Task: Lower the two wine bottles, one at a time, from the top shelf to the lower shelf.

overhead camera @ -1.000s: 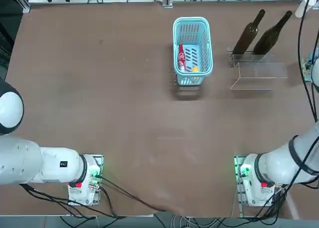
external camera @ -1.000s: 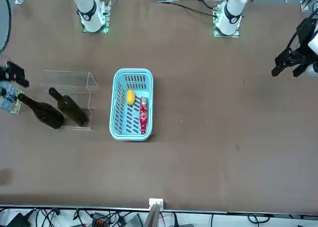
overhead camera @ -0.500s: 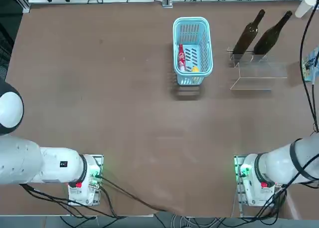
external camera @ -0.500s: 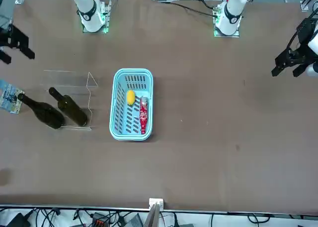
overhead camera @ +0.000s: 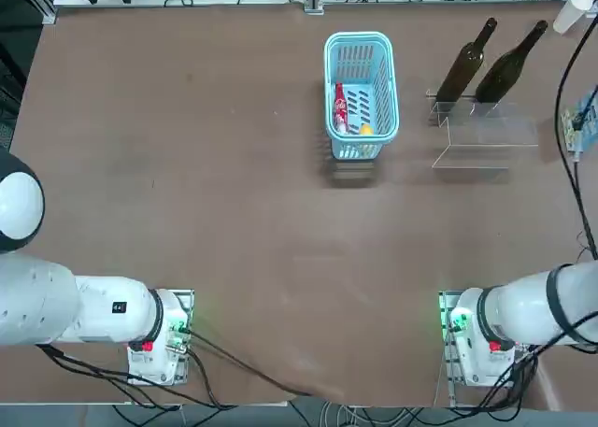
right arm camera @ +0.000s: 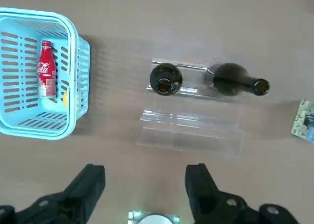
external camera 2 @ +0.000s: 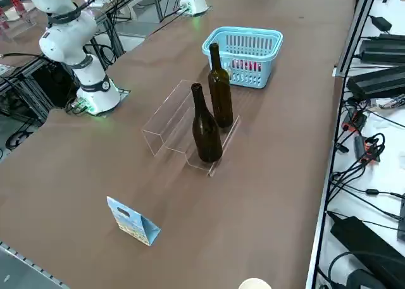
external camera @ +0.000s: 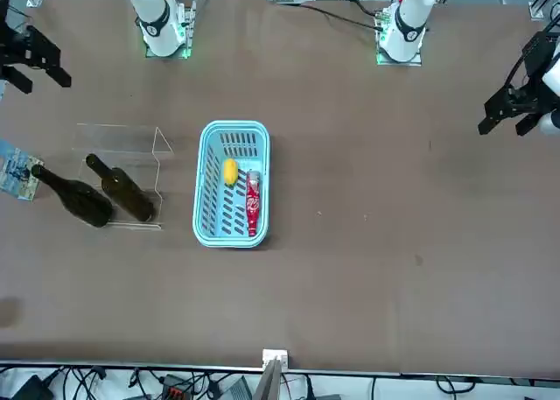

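Two wine bottles stood upright on the lower shelf

The right gripper (right arm camera: 144, 189) is held high over the table with its fingers spread wide and nothing between them. The two wine bottles (external camera 2: 213, 112) are seen side by side on the lower shelf (external camera 2: 223, 134), right of the blue basket (overhead camera: 361, 92); the top shelf is bare.

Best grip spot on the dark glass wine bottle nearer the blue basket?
Probably the wide body of that dark glass wine bottle, approached level from the robot's side over the clear stand's upper step. It stands upright, its twin close beside. Open right gripper is still high above.
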`<action>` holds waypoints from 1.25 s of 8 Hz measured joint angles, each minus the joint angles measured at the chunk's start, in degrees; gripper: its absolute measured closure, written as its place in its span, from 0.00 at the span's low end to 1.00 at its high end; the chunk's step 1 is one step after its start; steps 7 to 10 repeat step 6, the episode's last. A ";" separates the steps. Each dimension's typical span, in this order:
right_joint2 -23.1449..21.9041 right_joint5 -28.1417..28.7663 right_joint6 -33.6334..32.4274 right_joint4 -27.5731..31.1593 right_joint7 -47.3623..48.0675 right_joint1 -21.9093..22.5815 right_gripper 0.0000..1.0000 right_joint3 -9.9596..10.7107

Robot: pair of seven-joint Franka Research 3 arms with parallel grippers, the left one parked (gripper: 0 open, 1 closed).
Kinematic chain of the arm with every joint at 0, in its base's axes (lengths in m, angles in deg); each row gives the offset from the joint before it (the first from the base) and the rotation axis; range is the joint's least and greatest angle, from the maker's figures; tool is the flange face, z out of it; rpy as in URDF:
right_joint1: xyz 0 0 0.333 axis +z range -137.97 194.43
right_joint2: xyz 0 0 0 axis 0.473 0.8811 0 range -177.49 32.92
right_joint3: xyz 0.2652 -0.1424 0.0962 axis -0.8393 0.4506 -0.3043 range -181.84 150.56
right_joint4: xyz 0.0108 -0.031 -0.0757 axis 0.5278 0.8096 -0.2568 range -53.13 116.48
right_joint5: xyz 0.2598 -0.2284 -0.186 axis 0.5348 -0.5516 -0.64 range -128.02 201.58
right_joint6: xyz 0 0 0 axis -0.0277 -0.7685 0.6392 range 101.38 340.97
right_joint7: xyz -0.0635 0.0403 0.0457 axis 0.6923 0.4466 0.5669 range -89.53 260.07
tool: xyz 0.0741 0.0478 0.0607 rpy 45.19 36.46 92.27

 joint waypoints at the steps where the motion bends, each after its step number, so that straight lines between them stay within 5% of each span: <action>1: -2.09 -0.03 2.73 4.43 0.16 0.00 0.00 -0.18; 4: -4.67 -2.31 7.22 10.69 0.16 0.18 0.00 -0.36; 10: -4.59 -2.70 8.58 11.63 0.16 0.18 0.00 -0.31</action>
